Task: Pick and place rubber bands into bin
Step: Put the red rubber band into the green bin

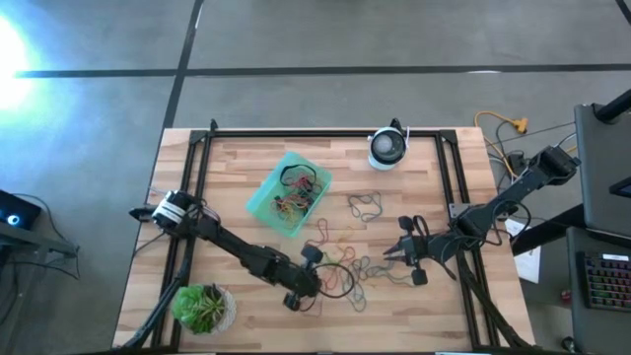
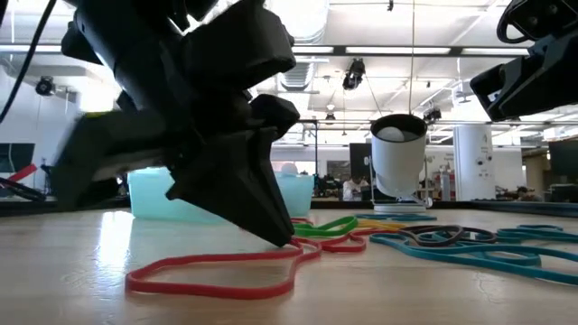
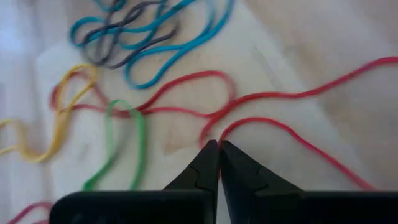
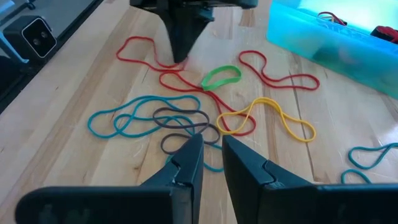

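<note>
The rubber bands (image 4: 186, 99) are light, floppy loops lying flat on the table (image 1: 473, 306) beside the bin (image 1: 258, 201), best pinched on one strand. The left gripper (image 3: 218, 149) has closed on a red band (image 3: 261, 99). The right gripper (image 4: 212, 149) hovers slightly open, empty; roughly seven bands show loose, several more binned.

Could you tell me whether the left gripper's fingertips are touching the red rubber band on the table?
Touching: in the left wrist view the left gripper pinches shut on the red rubber band.
</note>
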`<state>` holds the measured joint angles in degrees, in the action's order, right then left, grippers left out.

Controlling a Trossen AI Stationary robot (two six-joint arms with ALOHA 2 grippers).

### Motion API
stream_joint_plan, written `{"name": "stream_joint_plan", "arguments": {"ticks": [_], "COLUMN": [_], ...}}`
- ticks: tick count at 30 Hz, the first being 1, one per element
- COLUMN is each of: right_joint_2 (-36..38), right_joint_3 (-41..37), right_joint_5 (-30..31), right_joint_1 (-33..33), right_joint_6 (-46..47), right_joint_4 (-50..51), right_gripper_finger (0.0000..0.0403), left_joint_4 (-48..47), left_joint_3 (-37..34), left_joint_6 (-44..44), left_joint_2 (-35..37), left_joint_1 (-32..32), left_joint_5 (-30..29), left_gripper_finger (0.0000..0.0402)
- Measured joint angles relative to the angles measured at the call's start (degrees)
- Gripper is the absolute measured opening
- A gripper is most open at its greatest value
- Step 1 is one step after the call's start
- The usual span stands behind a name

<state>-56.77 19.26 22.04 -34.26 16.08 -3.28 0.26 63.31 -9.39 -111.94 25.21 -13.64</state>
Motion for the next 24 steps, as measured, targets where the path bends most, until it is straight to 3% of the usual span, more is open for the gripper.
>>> {"name": "stream_joint_plan", "arguments": {"ticks": [7, 18, 24], "right_joint_2": [0.0, 0.0, 0.0], "right_joint_3": [0.0, -0.1, -0.1], "right_joint_5": [0.0, 0.0, 0.0], "right_joint_1": [0.0, 0.0, 0.0], "right_joint_6": [0.0, 0.0, 0.0], "right_joint_4": [0.0, 0.0, 0.0], "right_gripper_finger": [0.0054, 0.0054, 0.0054], "left_joint_4": [0.4, -0.1, -0.3], "left_joint_3": [0.0, 0.0, -0.7], "left_joint_6": [1.6, 5.5, 10.3], "left_joint_2": [-0.1, 0.0, -0.2], "left_joint_1": [-0.9, -2.9, -5.7], "left_joint_5": [3.7, 5.1, 11.6], "left_gripper_finger": [0.0009, 0.0109, 0.0139]}}
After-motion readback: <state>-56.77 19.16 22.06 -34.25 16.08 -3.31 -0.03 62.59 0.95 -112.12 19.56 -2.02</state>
